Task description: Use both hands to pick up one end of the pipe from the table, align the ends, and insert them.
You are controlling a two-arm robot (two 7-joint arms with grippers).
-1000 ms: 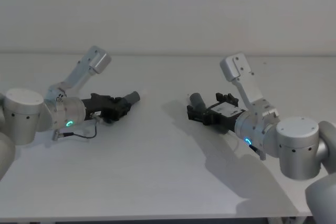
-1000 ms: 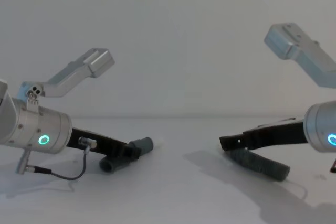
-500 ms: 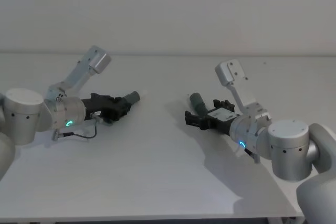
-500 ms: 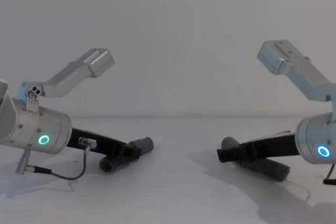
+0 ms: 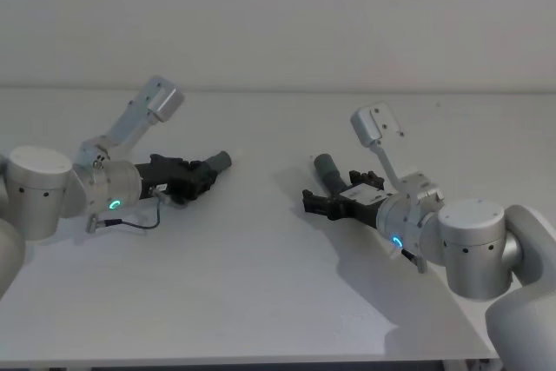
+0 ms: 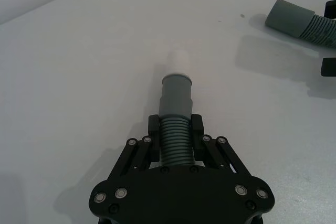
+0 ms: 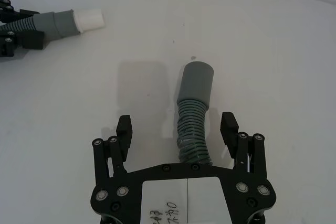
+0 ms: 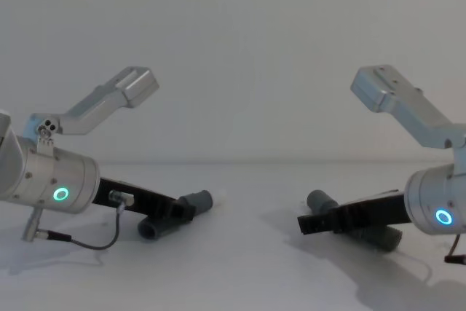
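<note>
One hose gripped, one not — both low over the table [image 5: 261,258].
Left tool [image 6: 176,124] clamps the short hose [image 6: 176,95]; right tool [image 7: 177,123] open astride the ribbed hose [image 7: 195,90].

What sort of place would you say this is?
Most likely a robotics lab or test bench. A bare white table stands against a blank pale wall. The left gripper holds one grey hose piece, while the open right gripper straddles a second hose piece.
</note>
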